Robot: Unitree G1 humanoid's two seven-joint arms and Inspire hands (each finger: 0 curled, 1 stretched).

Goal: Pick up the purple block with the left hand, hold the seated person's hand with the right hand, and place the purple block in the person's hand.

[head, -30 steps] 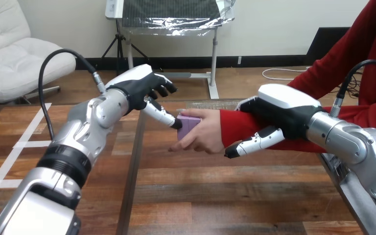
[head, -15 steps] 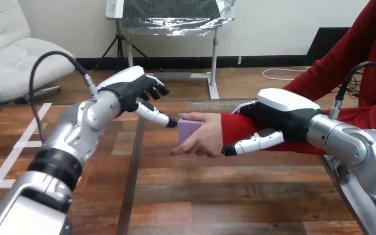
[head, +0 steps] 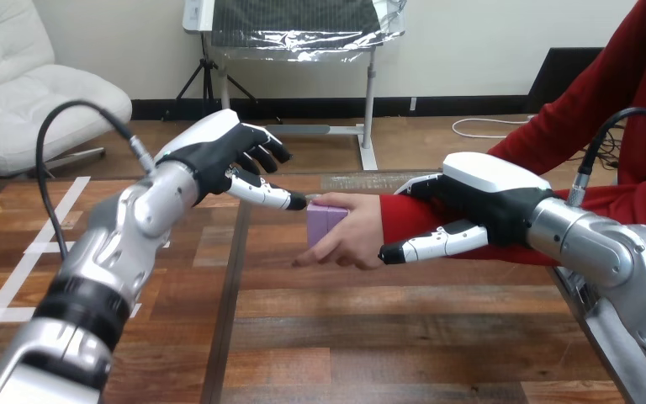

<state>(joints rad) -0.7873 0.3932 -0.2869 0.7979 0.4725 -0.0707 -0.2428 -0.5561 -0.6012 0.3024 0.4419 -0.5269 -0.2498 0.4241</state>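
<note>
My left hand (head: 219, 162) has let go, fingers loosely spread, one tip just beside the small purple block (head: 324, 225) now gripped in the person's hand (head: 352, 240), whose red-sleeved wrist (head: 404, 217) my right hand (head: 488, 195) still clasps, so the handover seems done.

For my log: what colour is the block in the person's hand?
The block is light purple, clearest in the head view.

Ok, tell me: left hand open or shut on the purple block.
Open. The left hand has loosely curled fingers, one tip at the purple block; the person's hand grips the block.
</note>
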